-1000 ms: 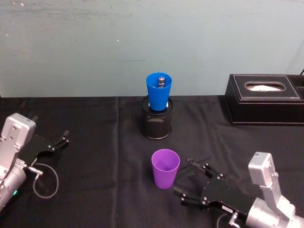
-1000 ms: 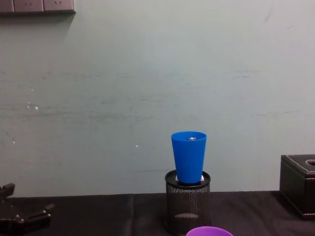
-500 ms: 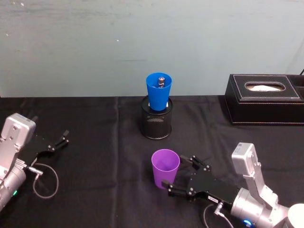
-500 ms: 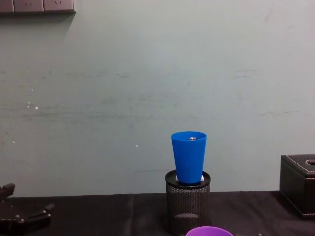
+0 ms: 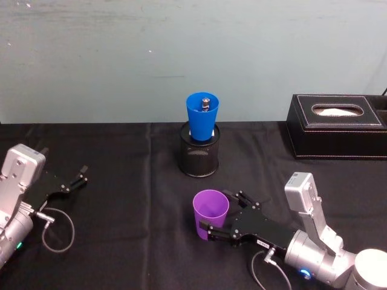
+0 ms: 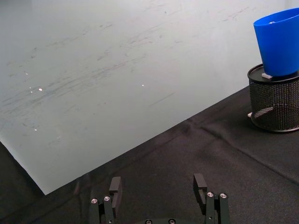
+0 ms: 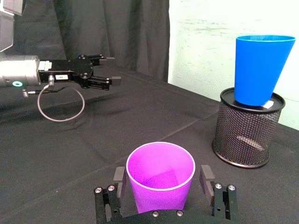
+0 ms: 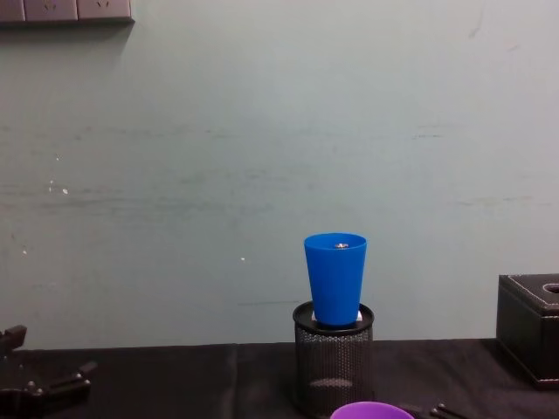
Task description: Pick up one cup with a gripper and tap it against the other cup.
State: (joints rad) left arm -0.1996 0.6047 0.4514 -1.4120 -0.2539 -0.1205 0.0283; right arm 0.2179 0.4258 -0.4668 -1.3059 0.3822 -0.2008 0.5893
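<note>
Right claw point(image 5: 219, 211) straddles purple cup point(image 5: 208, 205), left claw point(image 5: 83, 175) parked, blue cup point(image 5: 202, 118) beyond

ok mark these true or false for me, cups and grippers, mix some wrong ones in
1. The blue cup stands in the black mesh holder. True.
2. The purple cup is held up off the table. False: it stands on the black tablecloth.
3. The right gripper is shut on the purple cup. False: it is open, with one finger on each side of the cup and a gap showing at both.
4. The left gripper is open at the table's left, away from both cups. True.
</note>
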